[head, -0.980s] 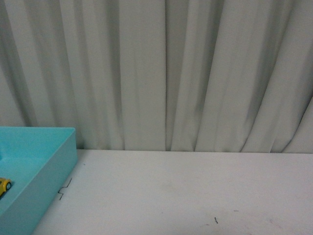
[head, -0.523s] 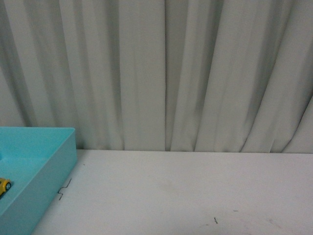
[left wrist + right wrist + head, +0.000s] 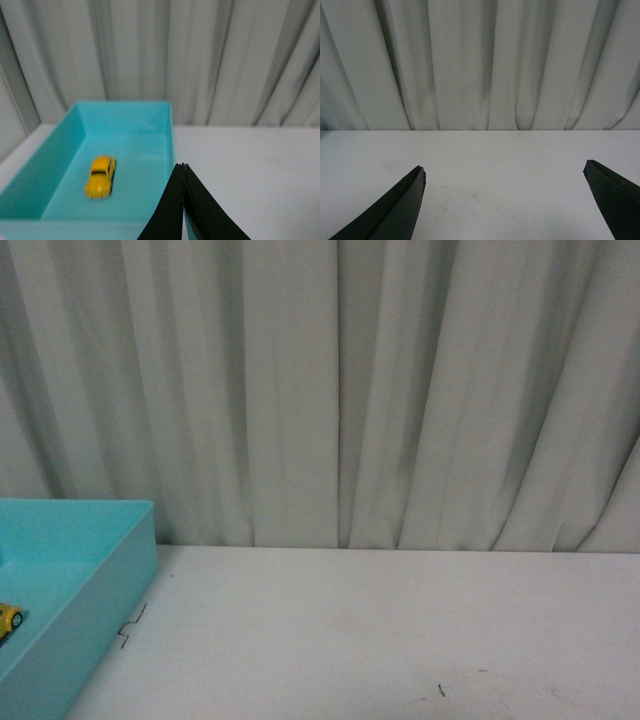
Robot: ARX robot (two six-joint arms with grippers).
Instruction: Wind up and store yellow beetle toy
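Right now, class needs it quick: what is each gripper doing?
Left gripper: closed, holding nothing.
Right gripper: open, holding nothing.

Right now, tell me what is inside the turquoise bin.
Only the yellow beetle toy lies on the floor of the turquoise bin. The left fingers cover the near corner.

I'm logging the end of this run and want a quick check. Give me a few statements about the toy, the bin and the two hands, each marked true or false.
1. The yellow beetle toy lies inside the turquoise bin. True.
2. The left hand grips the toy. False: its fingers are shut together on nothing, outside the bin.
3. The right hand is open over the bare white table. True.
4. The toy lies on its roof. False: it sits roof up on the bin floor.
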